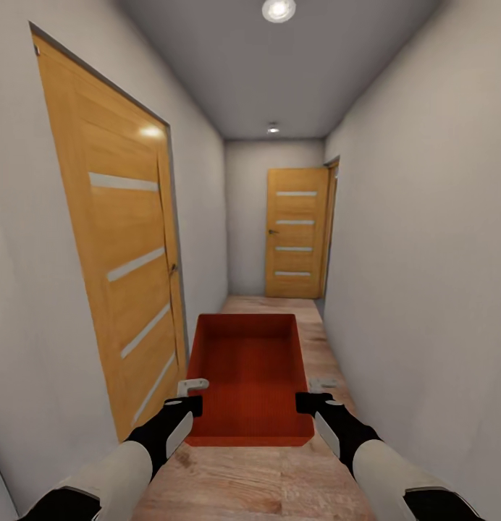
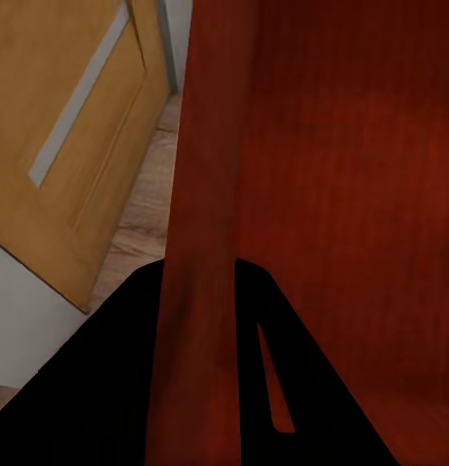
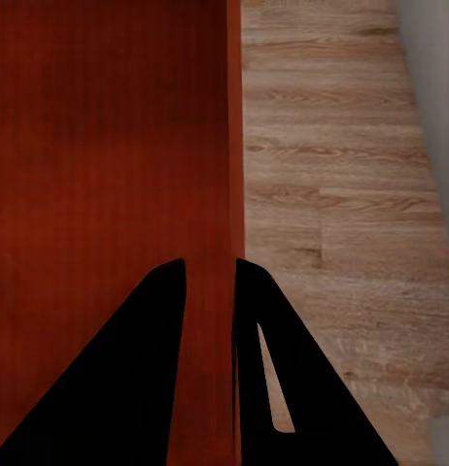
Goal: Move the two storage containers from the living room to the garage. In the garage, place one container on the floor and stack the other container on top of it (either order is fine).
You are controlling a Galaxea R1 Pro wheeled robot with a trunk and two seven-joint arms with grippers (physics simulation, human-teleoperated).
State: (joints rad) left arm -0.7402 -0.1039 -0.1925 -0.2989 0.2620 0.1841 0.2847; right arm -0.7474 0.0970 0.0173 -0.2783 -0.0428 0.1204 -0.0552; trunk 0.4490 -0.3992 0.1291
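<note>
step: carry, hallway | storage container held level between both arms above wood floor | left gripper clamped on left wall, right gripper on right wall, seemingly firm | advice: bin kept level, side door cleared

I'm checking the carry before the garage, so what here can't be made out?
- Second container: not told from these views; one storage container shows.
- Container's underside: head view, hidden by its own walls.
- Left gripper and right gripper: fingers straddle a wall each, contact hidden in shadow.
- Far door: handle too small.
</note>
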